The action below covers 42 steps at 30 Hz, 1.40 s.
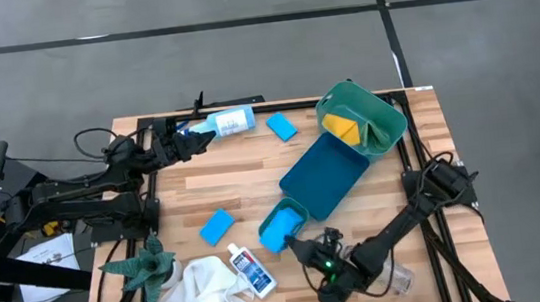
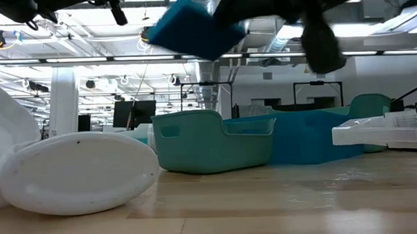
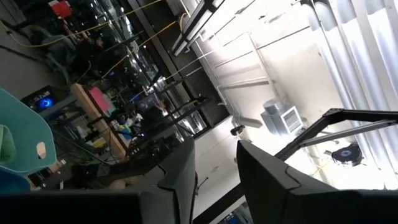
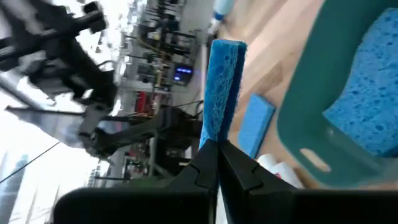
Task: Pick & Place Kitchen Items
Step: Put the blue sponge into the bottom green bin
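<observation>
My right gripper (image 1: pixel 302 246) is shut on a small blue sponge (image 4: pixel 221 87) and holds it in the air beside a small teal bin (image 1: pixel 291 209), where another blue sponge (image 1: pixel 275 234) lies. The held sponge also shows high up in the low view (image 2: pixel 190 29). My left gripper (image 1: pixel 187 143) is partly open and empty, high above the left of the table. The white spray bottle (image 1: pixel 227 123) lies on its side. Two more blue sponges (image 1: pixel 282 127) (image 1: pixel 217 226) lie flat on the table. A yellow pad (image 1: pixel 343 126) lies in a larger teal bin (image 1: pixel 376 110). My right gripper pinches one end of the blue sponge (image 4: pixel 211 134) between its two fingers, which press on its two broad faces. The rest of the sponge sticks out past the fingertips, edge-on to the wrist camera. The sponge is lifted clear of the table and the bin.
A blue tray (image 1: pixel 324 170) lies mid-table between the two bins. A small blue-labelled white bottle (image 1: pixel 253 271), a white cloth (image 1: pixel 205 294) and a green spiky plant (image 1: pixel 147 267) lie at the near left. A clear bottle (image 1: pixel 400 278) lies under my right arm.
</observation>
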{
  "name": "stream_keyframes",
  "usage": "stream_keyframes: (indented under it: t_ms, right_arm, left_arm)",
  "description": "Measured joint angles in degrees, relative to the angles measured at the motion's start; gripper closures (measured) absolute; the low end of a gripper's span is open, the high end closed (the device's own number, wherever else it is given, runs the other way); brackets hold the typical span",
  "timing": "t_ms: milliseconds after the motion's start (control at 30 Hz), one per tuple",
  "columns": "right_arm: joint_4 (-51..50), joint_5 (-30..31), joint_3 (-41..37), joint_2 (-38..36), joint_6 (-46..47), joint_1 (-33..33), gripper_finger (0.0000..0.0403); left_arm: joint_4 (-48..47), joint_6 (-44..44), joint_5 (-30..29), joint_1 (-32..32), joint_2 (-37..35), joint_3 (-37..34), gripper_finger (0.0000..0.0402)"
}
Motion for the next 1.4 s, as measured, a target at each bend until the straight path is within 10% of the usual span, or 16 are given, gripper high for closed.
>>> stream_keyframes:
  t_ms: [1400]
  right_arm:
    - [-22.3,-18.5,0.0,-4.2,1.9,-7.2,0.0403]
  left_arm:
    - [0.0,-0.3,2.0,0.0,0.0,0.0,0.0286]
